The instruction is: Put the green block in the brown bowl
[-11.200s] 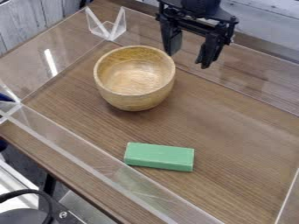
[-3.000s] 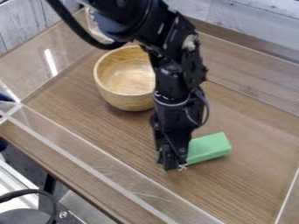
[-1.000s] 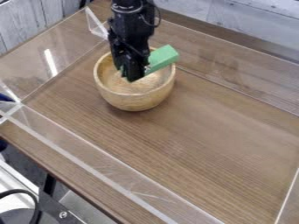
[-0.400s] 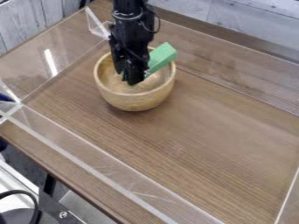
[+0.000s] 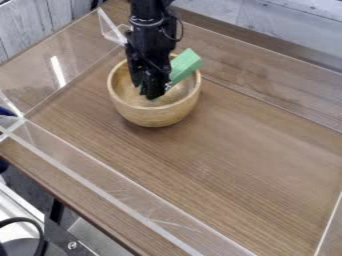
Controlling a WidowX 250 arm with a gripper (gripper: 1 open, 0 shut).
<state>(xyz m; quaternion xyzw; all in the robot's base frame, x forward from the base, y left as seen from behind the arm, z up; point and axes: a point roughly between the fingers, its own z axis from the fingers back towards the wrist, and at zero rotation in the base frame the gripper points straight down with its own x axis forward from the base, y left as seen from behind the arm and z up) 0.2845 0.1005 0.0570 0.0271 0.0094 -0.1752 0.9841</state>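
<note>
The black gripper (image 5: 151,84) points down into the brown bowl (image 5: 156,110), its fingertips lower than the rim and over the inside of the bowl. It is clamped on the green block (image 5: 182,66), which sticks out from the fingers on the right-hand side of the view. The block is tilted, its far end raised above the bowl's rim and its near end down by the gripper, partly hidden behind the dark fingers. Whether the block touches the bowl cannot be made out

The bowl is round, light brown and thick-walled, and it stands upright on the brown wooden tabletop (image 5: 227,160), around and below the gripper's tips. Its near wall and a part of its pale inside show in front of the gripper. The black arm (image 5: 150,12) comes in from the top edge of the view, directly above the gripper

Well apart from the gripper, toward the lower left of the view, black cables (image 5: 30,228) curve beside the tabletop's edge. A light-coloured wall (image 5: 287,22) runs behind the tabletop, beyond the gripper
</note>
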